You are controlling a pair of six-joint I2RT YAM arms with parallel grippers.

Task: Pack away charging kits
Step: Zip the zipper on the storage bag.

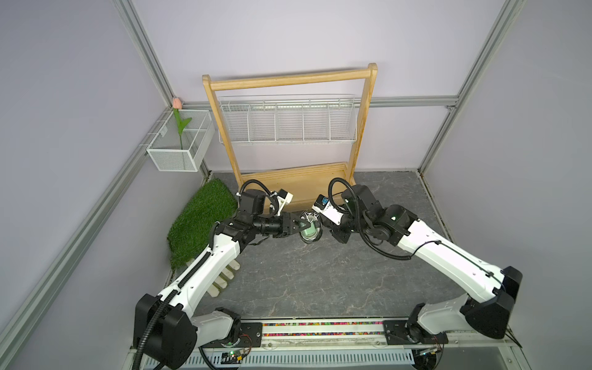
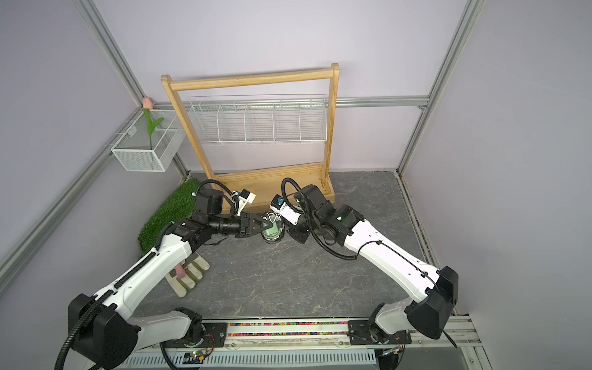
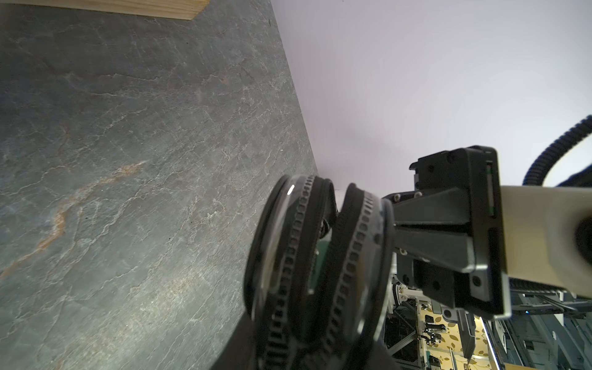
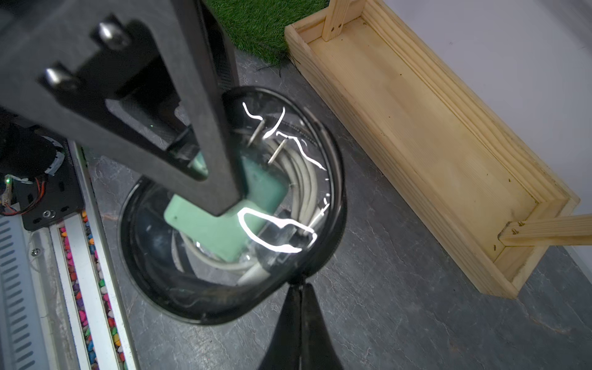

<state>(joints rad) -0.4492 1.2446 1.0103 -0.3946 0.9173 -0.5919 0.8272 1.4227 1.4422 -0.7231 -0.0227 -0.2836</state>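
An oval clear pouch (image 1: 310, 229) (image 2: 272, 231) with a black zip rim hangs above the table's middle, between both arms. Through its clear wall the right wrist view shows the charging kit: a mint-green charger block (image 4: 224, 230) lying on a coiled white cable (image 4: 304, 179). My left gripper (image 1: 301, 226) (image 3: 307, 349) is shut across the pouch's flat sides; one of its black fingers (image 4: 205, 144) covers part of the charger. My right gripper (image 1: 322, 221) (image 4: 299, 288) is shut on a black nub at the pouch's rim (image 3: 389, 224). The left wrist view shows the pouch edge-on with its zip (image 3: 320, 243) gaping.
A wooden rack with a low tray base (image 1: 298, 185) and a white wire basket (image 1: 286, 120) stands right behind the pouch. A grass mat (image 1: 201, 217) lies to the left and a white mesh box (image 1: 179, 144) hangs on the left wall. A small white fence piece (image 2: 189, 275) lies under my left arm.
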